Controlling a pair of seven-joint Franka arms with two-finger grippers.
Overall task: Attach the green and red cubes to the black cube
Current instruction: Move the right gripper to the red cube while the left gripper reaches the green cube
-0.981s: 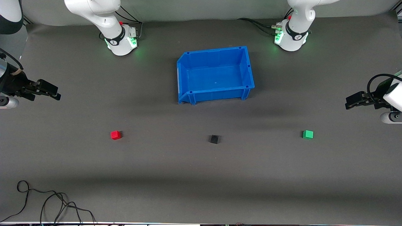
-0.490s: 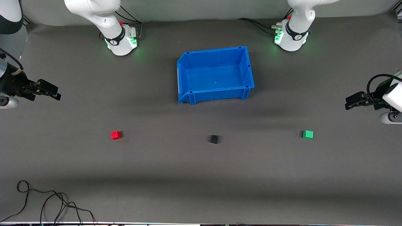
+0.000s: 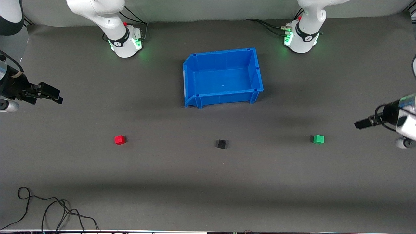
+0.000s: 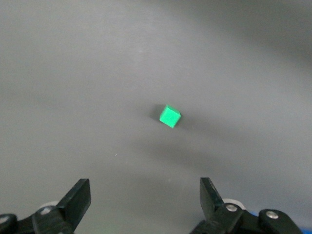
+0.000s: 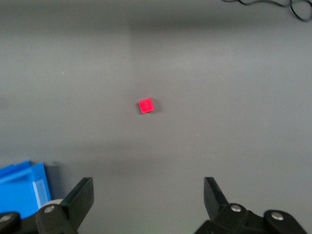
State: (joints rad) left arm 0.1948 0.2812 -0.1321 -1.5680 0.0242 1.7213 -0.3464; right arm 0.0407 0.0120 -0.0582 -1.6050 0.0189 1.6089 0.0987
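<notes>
Grey matting (image 3: 208, 169) covers the whole table, and on it the blue bin (image 3: 256, 70) sits between the two arm bases, holding nothing, farther from the front camera than all three cubes. Next in size are the arms: the right gripper (image 3: 52, 94) hangs over bare mat at the right arm's end of the table, and its wrist view shows its black fingers (image 5: 80, 197) spread wide with nothing between them. The left gripper (image 3: 364, 123) hangs over the mat at the left arm's end, near the green cube, and its wrist view likewise shows both fingers (image 4: 78, 197) set wide apart, gripping nothing and touching nothing. A loose black cable (image 3: 48, 208) lies coiled on the mat nearest the front camera, toward the right arm's end. Smallest are the cubes, standing in a row and well apart from each other: the red cube (image 3: 119, 139) toward the right arm's end, the black cube (image 3: 221, 144) in the middle, the green cube (image 3: 318, 139) toward the left arm's end. Only the front view shows the black cube; the left wrist view catches the green cube (image 4: 170, 116) and a sliver of the bin, while the right wrist view shows the red cube (image 5: 146, 106) and a corner of the bin (image 5: 22, 183). No readable writing shows anywhere.
</notes>
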